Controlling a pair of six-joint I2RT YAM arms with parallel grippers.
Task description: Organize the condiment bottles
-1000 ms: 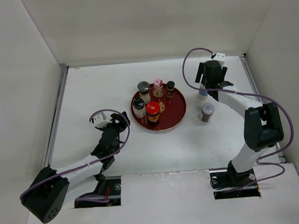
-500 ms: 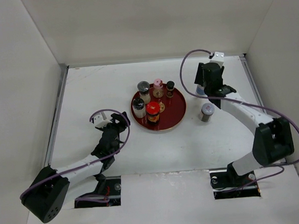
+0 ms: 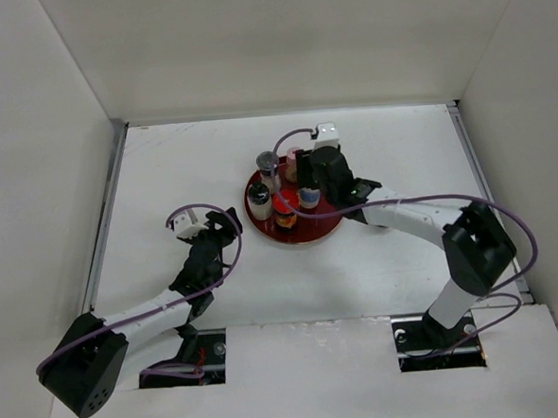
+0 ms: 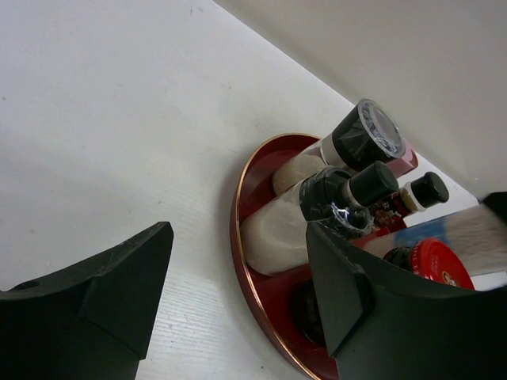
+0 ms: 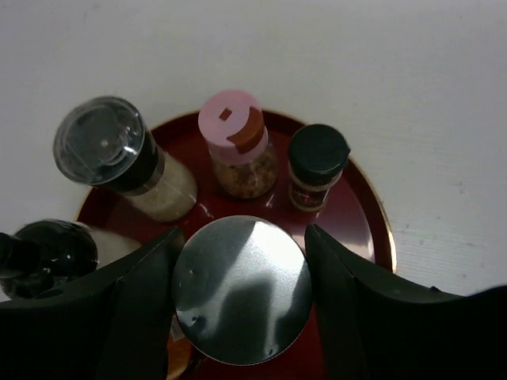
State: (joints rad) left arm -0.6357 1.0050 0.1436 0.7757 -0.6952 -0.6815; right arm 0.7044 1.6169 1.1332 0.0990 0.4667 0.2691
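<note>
**A:** Holding anything, that right gripper (image 5: 240, 237)?

**B:** Yes, its fingers are clamped on the silver-capped jar (image 5: 242, 293), over the red tray (image 5: 366, 218). I cannot tell if it touches down.

**A:** And the others?

**B:** The pink-capped jar (image 5: 235, 142), the black-capped jar (image 5: 317, 162) and the red-capped jar (image 4: 442, 265) stand on the tray. The left gripper (image 4: 238, 237) hangs near its rim, fingers apart, empty.
</note>
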